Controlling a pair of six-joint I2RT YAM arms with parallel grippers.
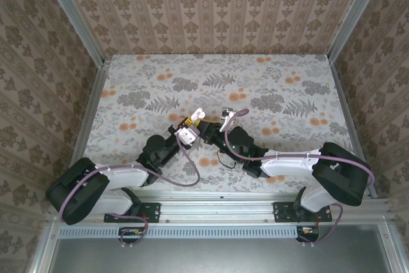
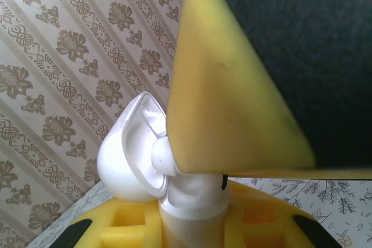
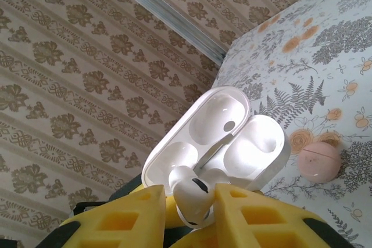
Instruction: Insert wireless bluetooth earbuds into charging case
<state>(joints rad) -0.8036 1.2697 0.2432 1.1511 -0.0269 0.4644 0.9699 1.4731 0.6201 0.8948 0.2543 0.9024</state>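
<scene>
The right tool [image 3: 187,216] pinches one earbud [image 3: 190,194], its rounded head just at the near rim of the charging case [image 3: 232,137], which stands hinged open. The left tool [image 2: 200,187] is pressed onto the case's body and holds it above the bench [image 1: 287,75], near the middle. From above, the right tool sits at 5 o'clock of the case. A pinkish disc [image 3: 318,162] lies on the bench at 9 o'clock of the case.
</scene>
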